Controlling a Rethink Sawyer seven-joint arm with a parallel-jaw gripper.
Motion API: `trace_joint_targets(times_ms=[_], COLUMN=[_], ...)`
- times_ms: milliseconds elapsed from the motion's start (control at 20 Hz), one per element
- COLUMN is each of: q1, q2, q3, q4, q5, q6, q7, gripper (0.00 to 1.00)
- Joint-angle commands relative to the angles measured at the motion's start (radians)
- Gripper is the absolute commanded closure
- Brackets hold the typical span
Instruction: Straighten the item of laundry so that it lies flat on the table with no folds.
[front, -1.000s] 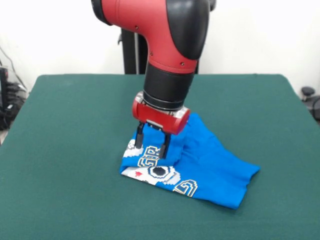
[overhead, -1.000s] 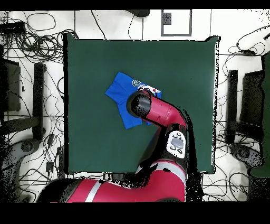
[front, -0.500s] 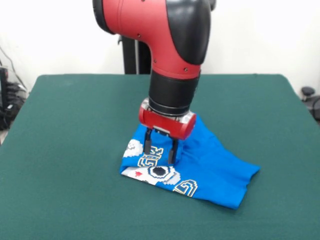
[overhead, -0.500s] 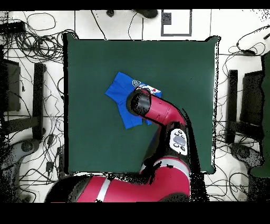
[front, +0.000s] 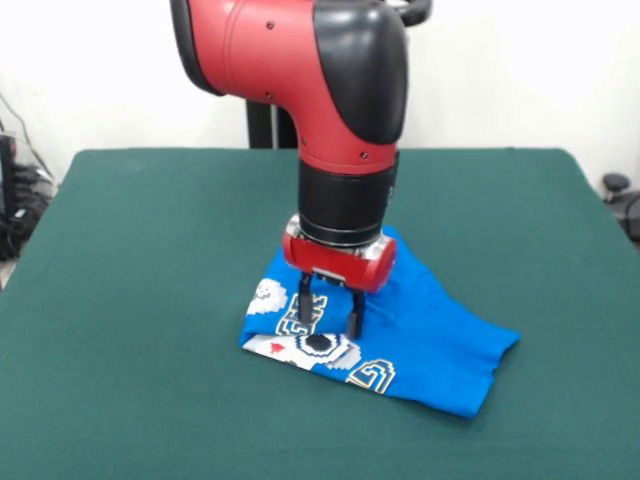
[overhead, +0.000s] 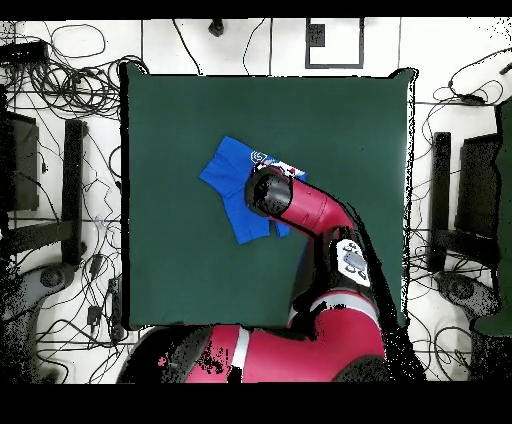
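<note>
Blue T-shirt (front: 420, 335) crumpled; parted gripper (front: 329, 327) hides middle.

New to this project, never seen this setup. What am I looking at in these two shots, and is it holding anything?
It is a single red and black robot arm ending in a two-fingered gripper. One picture faces the robot from across the table; the other looks straight down, where the arm hides the gripper. On the large table covered in dark green felt-like cloth lies a bright blue short-sleeved T-shirt, rumpled and folded over, with part of its white, black and yellow pixel-style graphic showing. The gripper is open, fingers spread, tips down at the graphic. It holds nothing yet. Cables and stands on the floor surround the table.
</note>
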Motion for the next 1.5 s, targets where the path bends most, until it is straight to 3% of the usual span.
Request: trace_joint_targets(times_ms=[50,850,1500], q1=[-0.026,-0.004,-0.012], q2=[-0.015,-0.057,-0.072], q3=[0.187,0.16,0.164], q4=[0.097,0.108,0.165], q5=[-0.055,-0.06,-0.11], q6=[0.017,0.083,0.021], q7=[0.056,0.085,0.077], gripper=[0.0,0.0,0.0])
